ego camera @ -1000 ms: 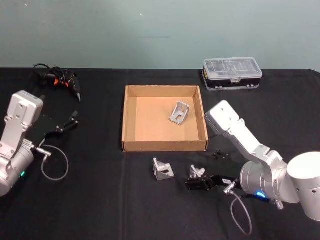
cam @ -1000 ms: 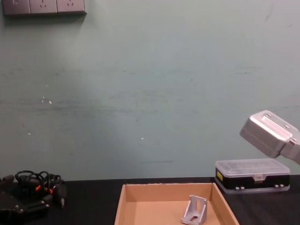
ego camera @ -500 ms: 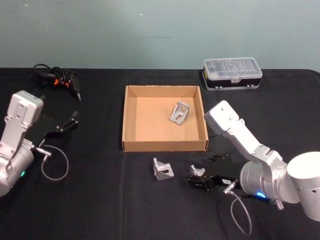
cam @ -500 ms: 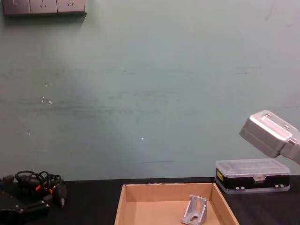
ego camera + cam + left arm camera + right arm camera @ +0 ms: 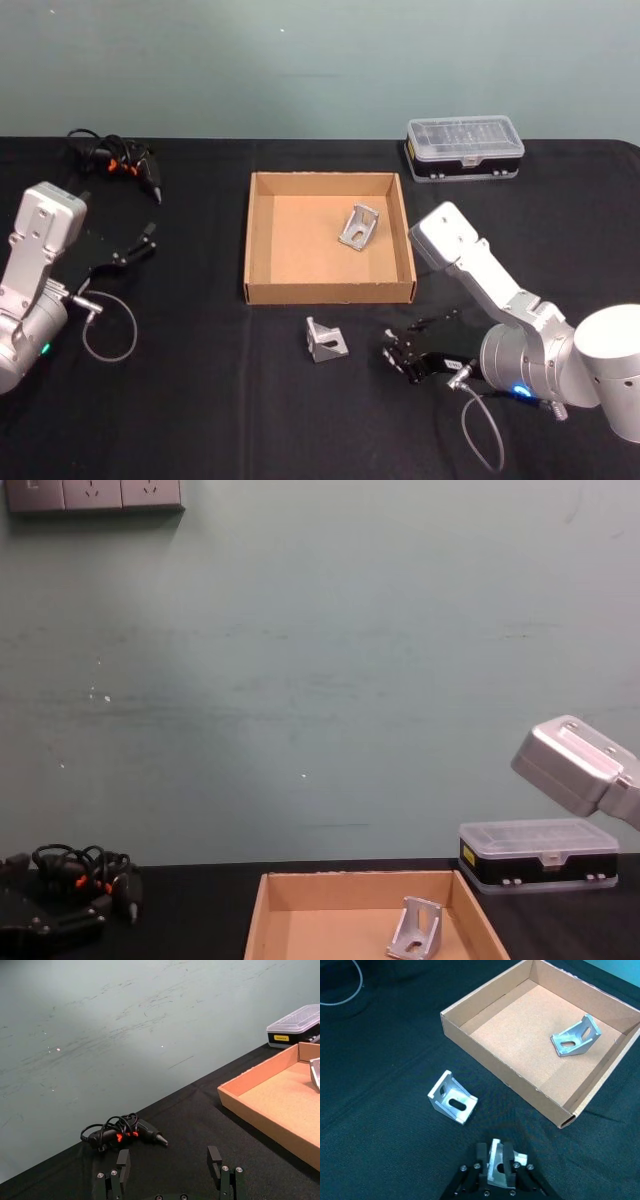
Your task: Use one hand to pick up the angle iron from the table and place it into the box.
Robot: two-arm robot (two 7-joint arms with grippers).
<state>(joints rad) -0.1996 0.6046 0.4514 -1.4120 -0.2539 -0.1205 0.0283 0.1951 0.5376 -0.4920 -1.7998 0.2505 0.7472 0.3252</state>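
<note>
One angle iron [image 5: 495,1162] sits clamped between the black fingers of the right end effector [image 5: 496,1156], which are closed narrowly on it, with the silver bracket standing upright between them. Whether it is clear of the desk [image 5: 200,350] cannot be told. In the head view the right end effector [image 5: 399,358] is toward the near edge of the desk, right of the middle and a little in front of the front right corner of the box [image 5: 330,292]. A second angle iron [image 5: 325,340] lies on the desk just to the left of that end effector and apart from it, in front of the box's front wall; the right wrist view shows it [image 5: 452,1104] with one slotted face turned up. A third angle iron [image 5: 359,226] rests inside the box, on its floor toward the far right corner, and it also shows in the chest view [image 5: 416,928]. The box is a shallow tan cardboard tray in the middle of the desk. Behind it, near the far edge on the right, stands a clear-lidded plastic case [image 5: 465,146]. At the far left corner lies a black tool [image 5: 115,160] with a coiled cable. The left end effector [image 5: 135,246] is near the left edge, well apart from the box, and its fingers [image 5: 122,1164] are spread wide with nothing in them.
</note>
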